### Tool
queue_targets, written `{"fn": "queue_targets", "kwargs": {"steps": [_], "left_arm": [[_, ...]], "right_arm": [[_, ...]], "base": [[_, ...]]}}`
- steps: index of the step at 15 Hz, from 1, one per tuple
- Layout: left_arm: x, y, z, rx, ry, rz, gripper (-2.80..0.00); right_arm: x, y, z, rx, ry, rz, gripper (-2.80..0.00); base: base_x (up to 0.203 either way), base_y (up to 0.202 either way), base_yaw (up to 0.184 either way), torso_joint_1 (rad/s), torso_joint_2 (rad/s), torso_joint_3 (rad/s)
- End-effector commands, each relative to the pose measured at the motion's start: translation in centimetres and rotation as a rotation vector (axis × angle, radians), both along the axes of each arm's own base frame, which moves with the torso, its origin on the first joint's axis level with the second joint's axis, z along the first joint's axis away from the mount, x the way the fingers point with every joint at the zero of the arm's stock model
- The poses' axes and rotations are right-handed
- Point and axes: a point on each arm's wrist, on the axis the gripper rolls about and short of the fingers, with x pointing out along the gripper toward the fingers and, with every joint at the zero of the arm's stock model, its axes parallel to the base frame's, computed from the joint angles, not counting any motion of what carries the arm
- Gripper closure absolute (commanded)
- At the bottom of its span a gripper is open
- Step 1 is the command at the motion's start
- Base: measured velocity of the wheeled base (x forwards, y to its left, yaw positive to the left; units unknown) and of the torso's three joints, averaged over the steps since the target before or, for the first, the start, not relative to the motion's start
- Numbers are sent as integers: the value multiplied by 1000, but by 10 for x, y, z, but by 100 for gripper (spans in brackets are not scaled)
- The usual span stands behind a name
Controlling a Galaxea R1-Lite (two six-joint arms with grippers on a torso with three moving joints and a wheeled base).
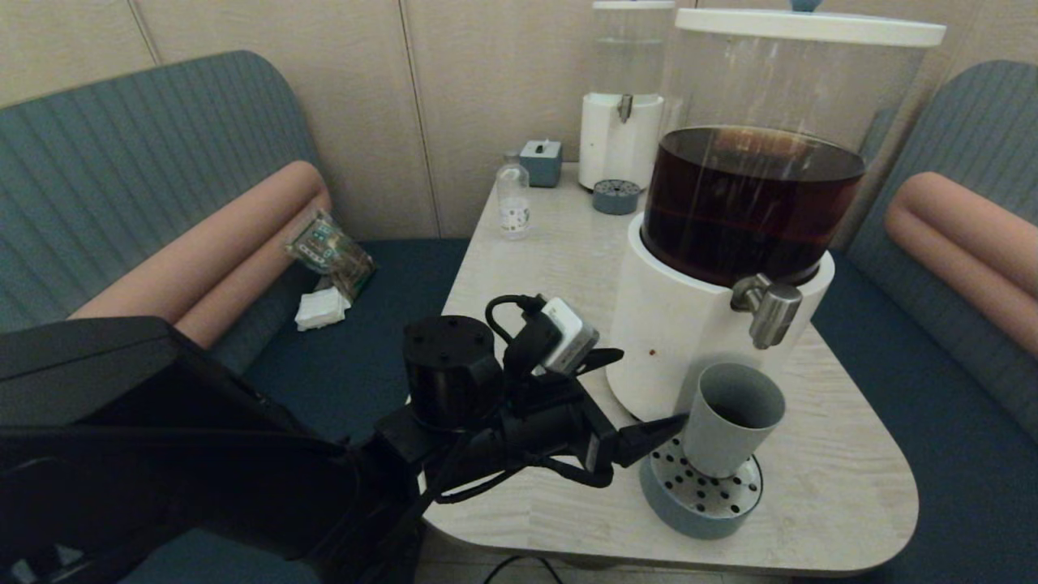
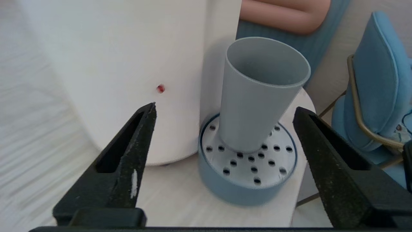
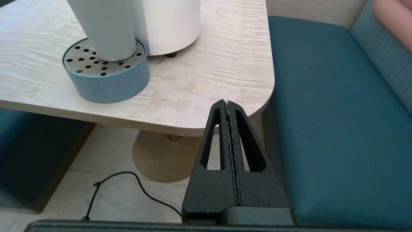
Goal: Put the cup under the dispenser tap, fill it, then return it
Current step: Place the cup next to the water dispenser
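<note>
Jaws: left gripper point(image 2: 225, 109) apart, right gripper point(image 3: 228, 103) together | cup point(image 2: 257, 93): grey-blue, upright, on drip tray point(image 2: 244, 190)

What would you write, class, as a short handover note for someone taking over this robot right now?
Left gripper: open, level with the cup, not touching it.
Right gripper: shut, empty, parked off the table edge above the floor.
The cup stands upright on the perforated drip tray, below the dispenser tap.
Done: cup placed under the tap.
Whether it holds liquid cannot be told.
Left: fill it if it is empty, then grasp and return it.
</note>
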Motion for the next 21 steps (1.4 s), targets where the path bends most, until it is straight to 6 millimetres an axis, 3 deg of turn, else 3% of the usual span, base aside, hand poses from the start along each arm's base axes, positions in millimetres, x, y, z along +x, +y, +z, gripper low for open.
{"fn": "queue_targets", "kwargs": {"steps": [1,12,21], "left_arm": [[5,-13,-13,11,11,-16,-280],[14,-31,-24,8,10,-31,-280],[10,-43,-29,5,9,-64,-280]], "right_arm": [[0,0,0,0,1,1,0],[0,0,0,0,1,2,0],[0,0,0,0,1,2,0]], "base": [[0,0,0,0,0,0],[0,0,0,0,0,0],[0,0,0,0,0,0]]}}
